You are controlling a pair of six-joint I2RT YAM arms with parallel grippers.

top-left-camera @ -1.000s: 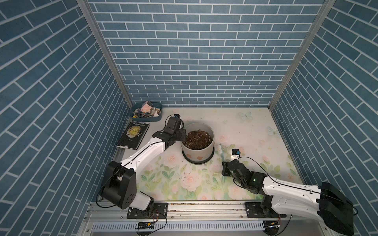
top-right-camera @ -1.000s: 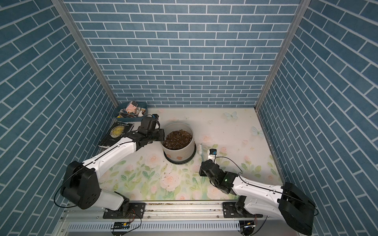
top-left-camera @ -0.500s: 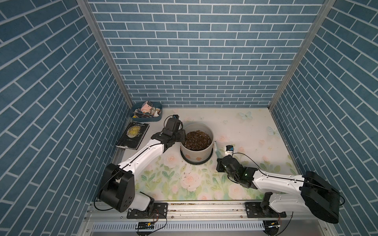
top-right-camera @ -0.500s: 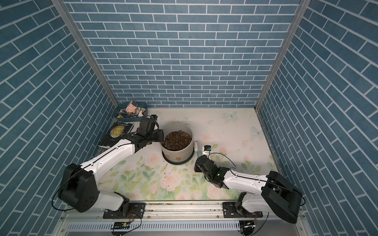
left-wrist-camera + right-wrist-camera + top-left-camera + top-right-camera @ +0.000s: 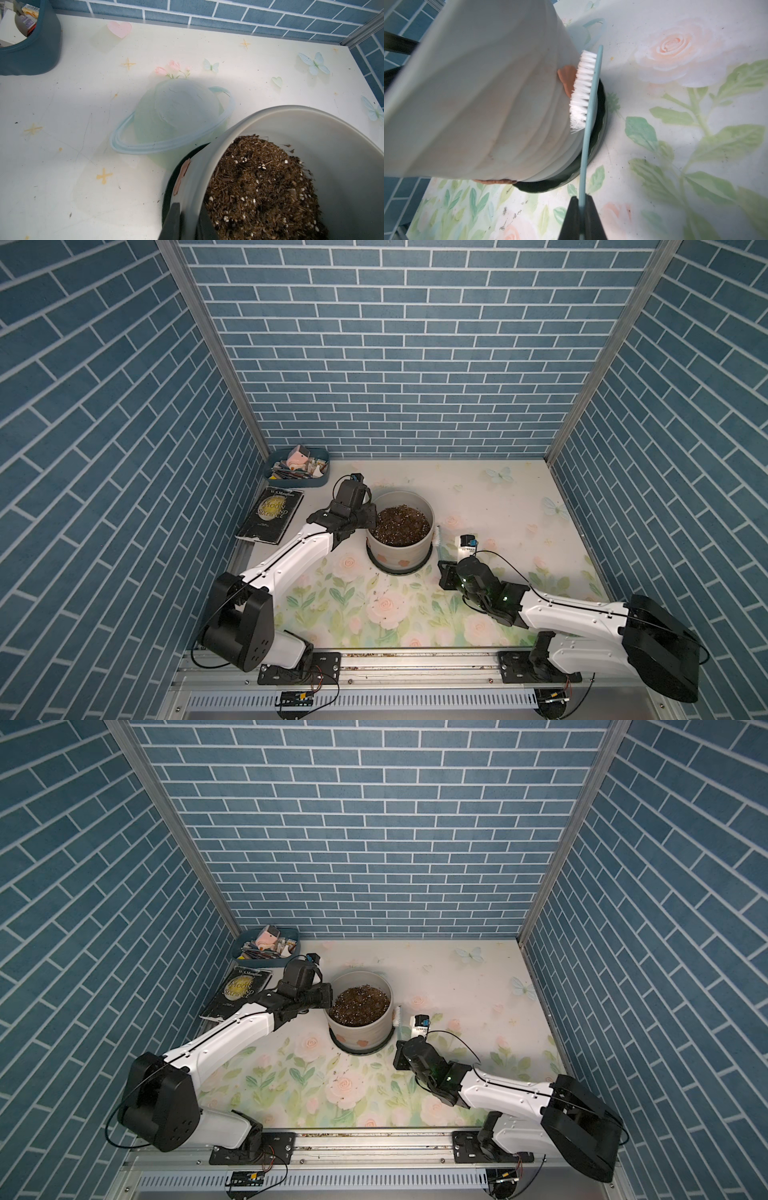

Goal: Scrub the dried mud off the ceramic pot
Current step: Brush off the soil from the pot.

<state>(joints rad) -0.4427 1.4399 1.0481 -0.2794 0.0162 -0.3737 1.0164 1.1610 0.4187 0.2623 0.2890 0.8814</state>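
Scene: A grey pot (image 5: pixel 401 549) of soil stands on its black saucer (image 5: pixel 399 571), left of centre on the flowered desk (image 5: pixel 498 506). A book (image 5: pixel 270 516) and a cluttered tray (image 5: pixel 291 483) lie to its far left.
Left pincer: The left pincer (image 5: pixel 190 222) is clamped on the pot's left rim, one finger outside the wall and the other inside against the soil. This looks meant to stop the pot sliding or turning under the scrubbing.
Right pincer: The right pincer (image 5: pixel 581 202) is closed tight on the thin handle of a blue brush (image 5: pixel 588 89). The brush is held upright, its white bristles pressed to the pot's right wall.
Pattern: A reddish painted patch sits partly under the bristles. Another patch (image 5: pixel 496 181) shows low on the wall, and a third (image 5: pixel 182 176) beside the left pincer.
Stage: Scrubbing appears under way, with faint brown smears left.
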